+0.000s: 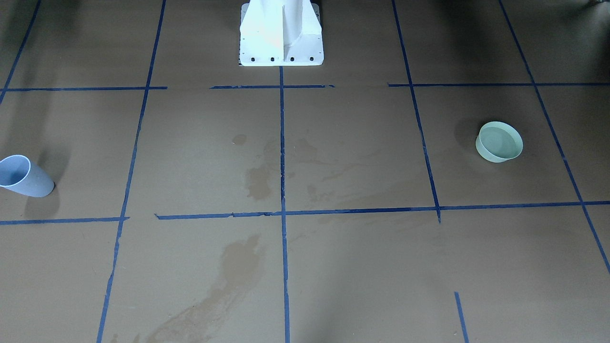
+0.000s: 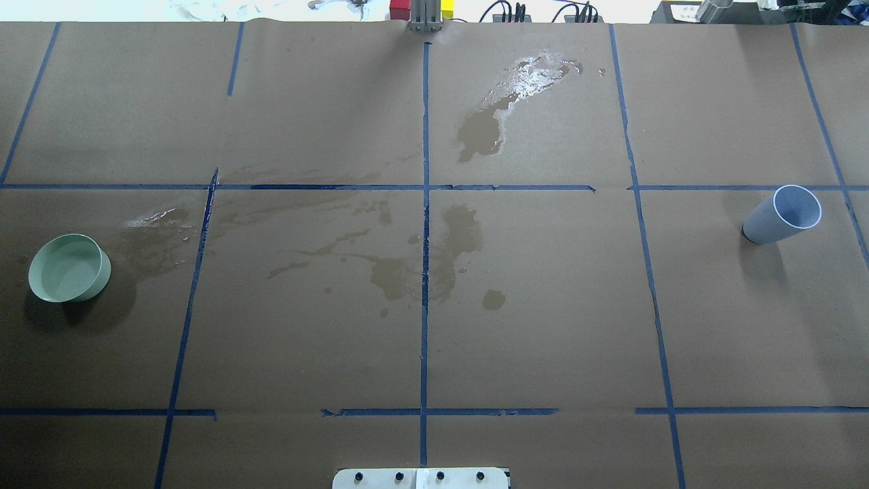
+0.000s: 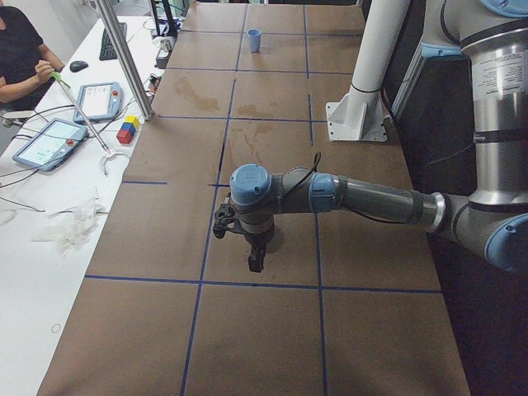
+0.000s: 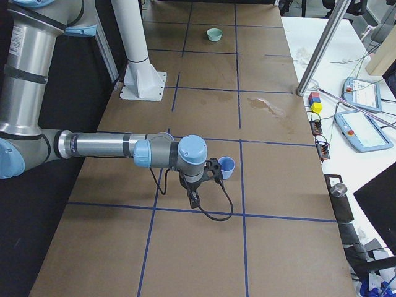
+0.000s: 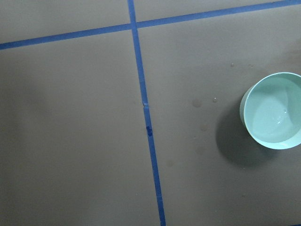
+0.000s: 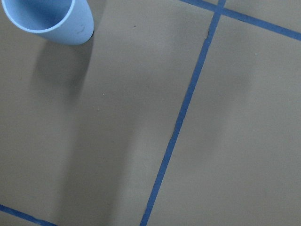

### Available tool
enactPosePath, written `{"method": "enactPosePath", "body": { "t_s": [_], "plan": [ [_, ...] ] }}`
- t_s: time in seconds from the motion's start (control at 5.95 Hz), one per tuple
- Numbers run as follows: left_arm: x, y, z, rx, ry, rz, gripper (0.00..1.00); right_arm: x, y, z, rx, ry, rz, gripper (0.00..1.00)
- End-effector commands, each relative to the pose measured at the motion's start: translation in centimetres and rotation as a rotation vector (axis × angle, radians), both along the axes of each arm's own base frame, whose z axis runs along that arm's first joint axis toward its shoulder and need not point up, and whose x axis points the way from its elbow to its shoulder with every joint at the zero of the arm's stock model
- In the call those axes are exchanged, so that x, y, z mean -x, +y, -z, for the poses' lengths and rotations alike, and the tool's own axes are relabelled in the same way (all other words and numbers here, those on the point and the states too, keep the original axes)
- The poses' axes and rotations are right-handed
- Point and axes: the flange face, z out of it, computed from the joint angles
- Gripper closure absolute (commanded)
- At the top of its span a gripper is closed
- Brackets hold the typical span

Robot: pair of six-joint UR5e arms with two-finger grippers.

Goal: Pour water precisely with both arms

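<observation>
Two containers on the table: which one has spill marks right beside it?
The pale green bowl, low and wide, on the robot's left: a wet patch lies beside it. The paper around the tall blue cup looks dry.

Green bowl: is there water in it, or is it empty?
Holds water: in the left wrist view the green bowl shows a glossy surface with small glints below its rim. How full, cannot tell.

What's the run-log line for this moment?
phase: before grasp | bowl: left side, holds water, free | cup: right side, upright, free | left arm, right arm: hovering, jaws unreadable | stains: wet, centre
</observation>
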Motion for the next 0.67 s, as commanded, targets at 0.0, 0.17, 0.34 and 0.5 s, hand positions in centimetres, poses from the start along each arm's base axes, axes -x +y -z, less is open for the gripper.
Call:
{"method": "enactPosePath", "body": {
  "t_s": [0.0,0.17,0.34,0.5],
  "plan": [
    [-1.1,-0.3,-0.3,0.019,0.059,-0.009,0.00,0.0,0.3,0.0,-0.022,-0.003,-0.002,0.00],
    [-2.7,-2.0,-0.5,0.004,0.063,-0.039,0.00,0.1,0.3,0.0,-0.017,-0.003,-0.004,0.00],
    [-5.0,-3.6,-0.1,0.029,0.058,0.029,0.00,0.2,0.2,0.2,-0.019,-0.003,-0.014,0.00],
    [-8.0,-4.0,0.4,0.035,0.060,0.051,0.00,0.2,0.2,0.1,-0.013,-0.003,-0.019,0.00]
  ]
}}
